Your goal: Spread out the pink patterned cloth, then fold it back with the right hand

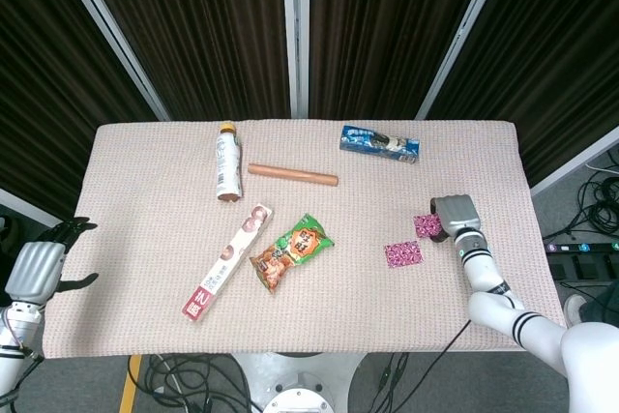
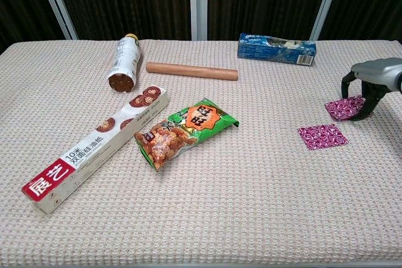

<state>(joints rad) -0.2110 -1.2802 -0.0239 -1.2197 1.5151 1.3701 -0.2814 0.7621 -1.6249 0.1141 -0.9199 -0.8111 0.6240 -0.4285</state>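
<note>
A small pink patterned cloth [image 2: 342,108] lies at the table's right side, also seen in the head view [image 1: 424,225]. My right hand [image 2: 374,78] arches over it with fingertips down on its right edge, pinching it; the same hand [image 1: 455,216] covers part of the cloth in the head view. A second pink patterned square [image 2: 322,136] lies flat just left and nearer, apart from the hand [image 1: 402,254]. My left hand [image 1: 34,269] hovers off the table's left edge with fingers spread, holding nothing.
A snack bag [image 2: 183,130], a long foil-paper box [image 2: 94,149], a wooden rolling pin [image 2: 191,70], a lying bottle [image 2: 122,62] and a blue biscuit pack [image 2: 276,49] sit on the pink woven tablecloth [image 2: 251,205]. The table's right edge is close to my right hand.
</note>
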